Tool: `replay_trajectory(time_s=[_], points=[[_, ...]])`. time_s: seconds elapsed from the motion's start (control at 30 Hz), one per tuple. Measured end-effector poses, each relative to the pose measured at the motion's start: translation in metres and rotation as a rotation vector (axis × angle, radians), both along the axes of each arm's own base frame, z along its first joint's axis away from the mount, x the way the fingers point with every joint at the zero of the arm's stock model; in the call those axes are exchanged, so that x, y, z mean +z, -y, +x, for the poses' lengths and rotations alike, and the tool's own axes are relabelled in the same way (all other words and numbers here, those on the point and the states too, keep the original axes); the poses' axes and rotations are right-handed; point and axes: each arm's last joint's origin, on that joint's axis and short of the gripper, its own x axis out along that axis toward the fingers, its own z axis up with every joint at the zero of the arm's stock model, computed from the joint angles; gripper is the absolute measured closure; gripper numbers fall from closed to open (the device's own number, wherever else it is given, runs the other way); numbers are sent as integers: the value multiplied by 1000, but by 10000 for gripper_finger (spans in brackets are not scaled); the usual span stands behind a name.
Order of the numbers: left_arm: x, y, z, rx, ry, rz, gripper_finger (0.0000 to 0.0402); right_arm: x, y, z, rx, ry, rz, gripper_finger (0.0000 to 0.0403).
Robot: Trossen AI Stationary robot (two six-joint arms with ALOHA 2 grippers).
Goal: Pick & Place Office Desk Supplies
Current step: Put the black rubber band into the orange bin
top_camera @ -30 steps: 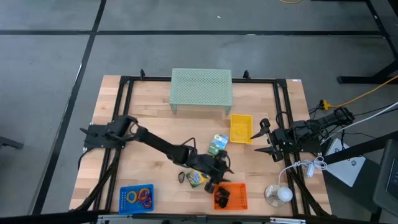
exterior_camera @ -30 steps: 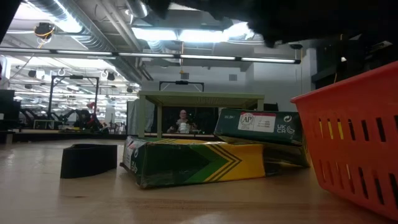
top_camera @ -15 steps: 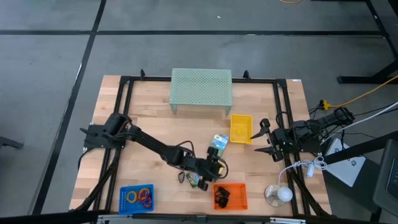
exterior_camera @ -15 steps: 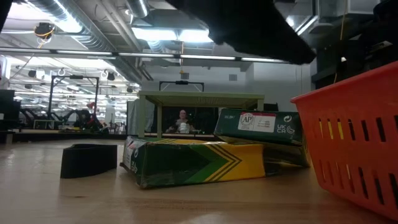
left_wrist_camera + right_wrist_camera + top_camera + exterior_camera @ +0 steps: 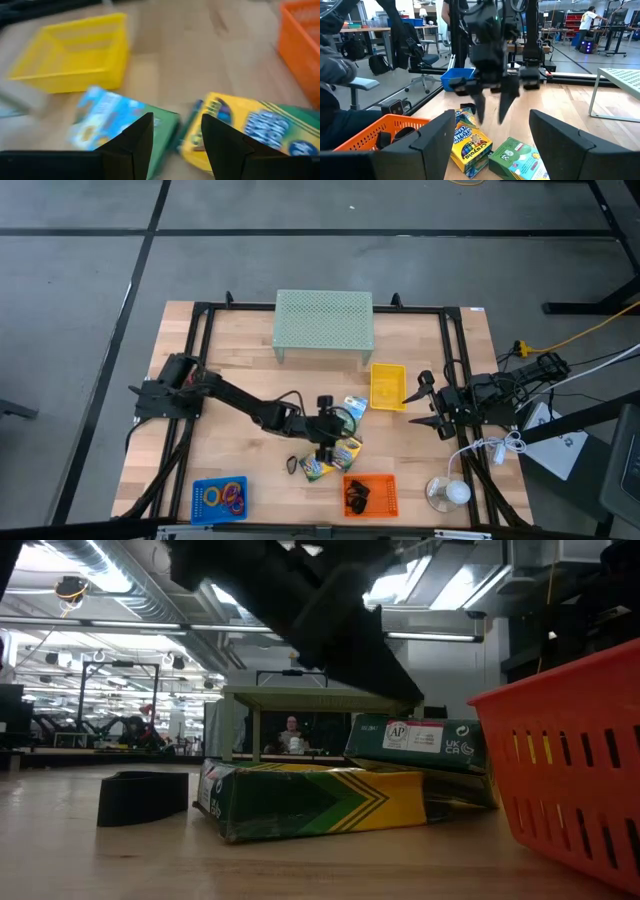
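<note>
Starting at the left edge of the wooden bench (image 5: 240, 360), with the pale green mesh riser (image 5: 323, 322) as landmark: the blue basket (image 5: 219, 498) holding coloured rings (image 5: 232, 496) sits well forward and left of the riser. The left gripper (image 5: 324, 442) hangs above the bench in front of the riser, its jaws parted and holding nothing, over three crayon boxes. Two crayon boxes (image 5: 331, 461) with yellow and green faces lie just under it, a small black clip (image 5: 142, 797) beside them; the third crayon box (image 5: 350, 409), green with a pale blue panel, lies closer to the riser. The orange basket (image 5: 371, 495) stands forward of the boxes, dark items inside. The yellow basket (image 5: 388, 386) sits just front-right of the riser. The right gripper (image 5: 425, 405) waits further right, jaws spread wide and empty.
</note>
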Motion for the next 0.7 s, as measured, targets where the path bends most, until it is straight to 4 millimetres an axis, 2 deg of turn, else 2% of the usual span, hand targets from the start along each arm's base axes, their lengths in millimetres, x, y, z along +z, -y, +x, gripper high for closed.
replay_trajectory(time_s=[0.2,0.37,0.5,0.7], points=[[18,14,-30,186,88,6,238,0,0,0,0,0,0,147],[27,25,-53,234,139,-45,238,0,0,0,0,0,0,147],[25,34,-58,220,126,-49,238,0,0,0,0,0,0,147],[21,41,-64,284,116,-169,238,0,0,0,0,0,0,147]])
